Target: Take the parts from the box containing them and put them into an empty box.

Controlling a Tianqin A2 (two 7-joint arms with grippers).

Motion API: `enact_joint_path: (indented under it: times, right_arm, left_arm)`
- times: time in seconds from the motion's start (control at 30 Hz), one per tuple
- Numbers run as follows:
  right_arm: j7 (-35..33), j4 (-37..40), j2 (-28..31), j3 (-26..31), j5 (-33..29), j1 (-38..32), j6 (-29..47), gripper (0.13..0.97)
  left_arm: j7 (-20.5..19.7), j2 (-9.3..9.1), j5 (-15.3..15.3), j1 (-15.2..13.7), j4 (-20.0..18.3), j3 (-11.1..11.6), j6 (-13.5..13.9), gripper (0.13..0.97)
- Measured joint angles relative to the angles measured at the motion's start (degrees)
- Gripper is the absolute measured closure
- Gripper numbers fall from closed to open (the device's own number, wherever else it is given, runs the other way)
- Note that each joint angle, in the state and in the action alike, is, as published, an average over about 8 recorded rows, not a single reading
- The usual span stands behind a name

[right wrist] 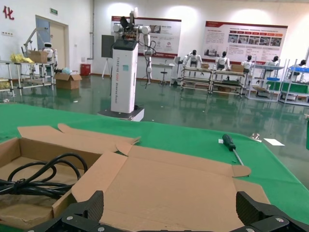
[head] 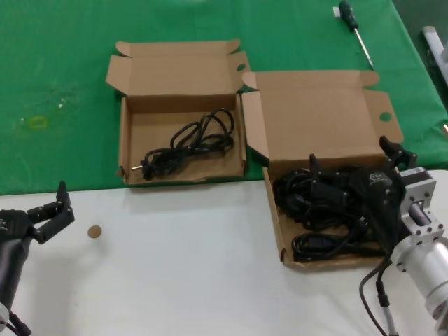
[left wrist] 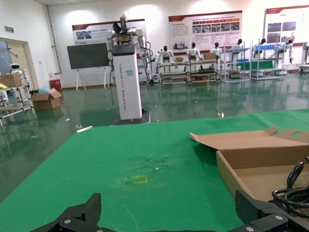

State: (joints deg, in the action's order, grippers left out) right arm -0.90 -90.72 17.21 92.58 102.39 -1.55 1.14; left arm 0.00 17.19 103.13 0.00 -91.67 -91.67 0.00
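So my right gripper (head: 353,171) is down over the shallow box with the big lid (head: 274,203), the one on the right of the pair, fingers spread wide and not holding anything as far as I can see. That box has a tangled pile of black power cords (head: 315,210) in it, and my gripper is right above the pile; can't tell if I'm touching it. Just left of that box, nearly touching it, sits the deeper box (head: 124,147) with one coiled cord (head: 189,143) lying on its floor. My left gripper (head: 52,210) is parked well left of the shallow box, over the white table (head: 182,259), fingers spread too, gripping nothing. There's a small brown disc (head: 94,232) on the table just beside it. Beyond the shallow box's lid, a screwdriver (head: 355,31) lies on the green cloth (head: 56,70).
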Motion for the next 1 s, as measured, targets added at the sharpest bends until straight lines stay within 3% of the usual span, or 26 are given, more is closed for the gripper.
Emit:
enact_joint_path:
  times: [1.0]
  right_arm:
    - [0.00,0.00,0.00,0.00,0.00,0.00,0.00,0.129]
  left_arm:
    - [-0.01,0.00,0.00,0.00,0.00,0.00,0.00,0.132]
